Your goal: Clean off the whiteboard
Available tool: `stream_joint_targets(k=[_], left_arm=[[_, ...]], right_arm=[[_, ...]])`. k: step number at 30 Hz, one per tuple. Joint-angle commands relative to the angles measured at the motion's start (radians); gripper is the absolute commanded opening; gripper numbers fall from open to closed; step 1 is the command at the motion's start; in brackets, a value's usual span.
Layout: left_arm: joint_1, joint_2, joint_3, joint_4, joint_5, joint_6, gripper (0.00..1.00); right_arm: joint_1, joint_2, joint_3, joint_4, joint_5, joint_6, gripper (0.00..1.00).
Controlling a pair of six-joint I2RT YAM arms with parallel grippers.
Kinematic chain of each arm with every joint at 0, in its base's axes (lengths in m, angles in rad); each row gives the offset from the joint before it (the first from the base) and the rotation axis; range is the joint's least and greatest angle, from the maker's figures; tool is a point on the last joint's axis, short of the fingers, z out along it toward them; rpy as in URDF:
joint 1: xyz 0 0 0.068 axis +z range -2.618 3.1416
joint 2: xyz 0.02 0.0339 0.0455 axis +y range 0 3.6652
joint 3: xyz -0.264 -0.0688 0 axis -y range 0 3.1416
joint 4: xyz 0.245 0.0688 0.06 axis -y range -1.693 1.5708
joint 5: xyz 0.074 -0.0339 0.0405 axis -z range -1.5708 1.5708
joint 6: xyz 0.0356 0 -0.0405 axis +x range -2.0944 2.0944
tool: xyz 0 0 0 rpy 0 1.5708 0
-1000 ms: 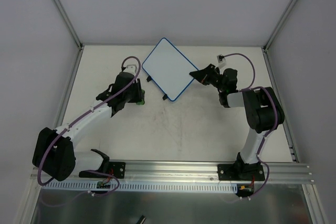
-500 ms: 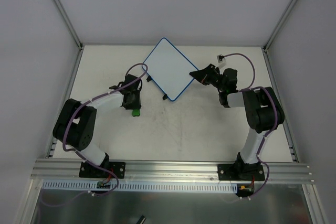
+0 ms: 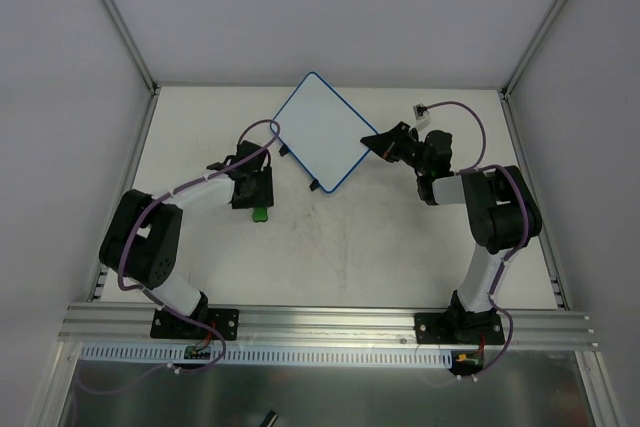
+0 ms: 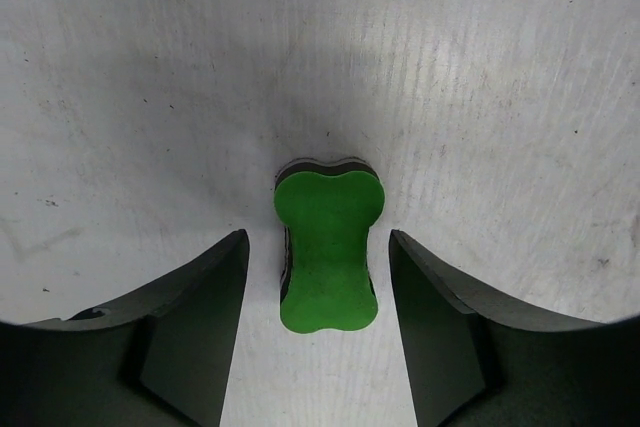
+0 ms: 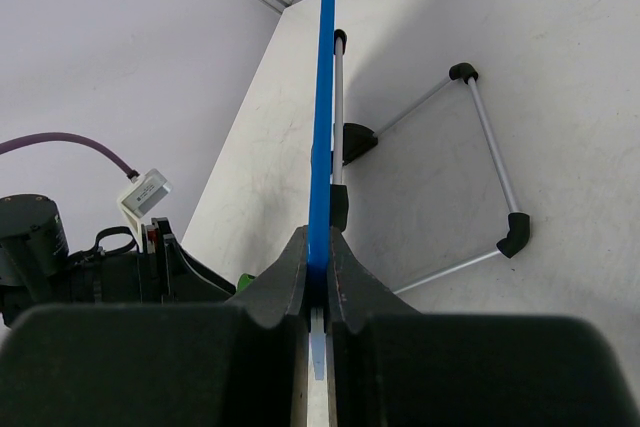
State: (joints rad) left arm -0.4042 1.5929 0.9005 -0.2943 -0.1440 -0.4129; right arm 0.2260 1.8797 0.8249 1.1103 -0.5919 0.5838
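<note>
Two arms: their bases stand well nearer than the green eraser (image 3: 259, 213), one to each side of it, on the table (image 3: 400, 257).
Green eraser: it lies flat on the table and has a bone-shaped green top over a dark underlayer.
Left gripper (image 4: 318, 244): it hangs straight over the eraser with its jaws spread. One finger stands on each side, with a gap of bare table at both.
Whiteboard (image 3: 320, 132) place: just beyond the eraser and to its right, apart from it.
Whiteboard heading: the long axis runs on a diagonal, from far-left to near-right, and the nearest corner points toward the eraser's right.
Whiteboard look: plain white face turned up, thin blue rim, rounded corners, and small black tabs on the long edge facing the eraser. From the right wrist it shows edge-on as a blue line.
Right gripper (image 5: 318, 247): well right of the eraser, pressed together on the board's blue rim at its right-hand corner.
Wire frame (image 5: 488, 162): thin rods with black corner pieces, beneath the board.
</note>
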Motion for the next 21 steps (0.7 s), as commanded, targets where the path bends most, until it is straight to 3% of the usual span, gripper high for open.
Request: stream_joint_targets(k=[1, 4, 9, 14, 19, 20, 21], left_arm=[[0.005, -0.062, -0.008, -0.020, -0.043, -0.035, 0.59], [0.005, -0.100, -0.041, -0.013, -0.065, -0.053, 0.61], [0.005, -0.149, -0.090, 0.021, -0.069, -0.066, 0.61], [-0.008, -0.211, -0.138, 0.049, -0.101, -0.081, 0.64], [-0.051, -0.246, -0.160, 0.054, -0.160, -0.092, 0.78], [-0.056, -0.254, -0.163, 0.057, -0.175, -0.092, 0.93], [-0.059, -0.257, -0.166, 0.057, -0.189, -0.095, 0.99]], right_arm=[[0.018, -0.010, 0.017, 0.059, -0.071, 0.011, 0.05], [0.018, -0.010, 0.017, 0.059, -0.069, 0.011, 0.21], [0.019, -0.010, 0.017, 0.059, -0.069, 0.011, 0.22], [0.018, -0.010, 0.013, 0.063, -0.069, 0.014, 0.31], [0.016, -0.011, 0.010, 0.065, -0.066, 0.014, 0.49], [0.015, -0.013, 0.008, 0.065, -0.065, 0.014, 0.52], [0.015, -0.014, 0.006, 0.065, -0.059, 0.016, 0.59]])
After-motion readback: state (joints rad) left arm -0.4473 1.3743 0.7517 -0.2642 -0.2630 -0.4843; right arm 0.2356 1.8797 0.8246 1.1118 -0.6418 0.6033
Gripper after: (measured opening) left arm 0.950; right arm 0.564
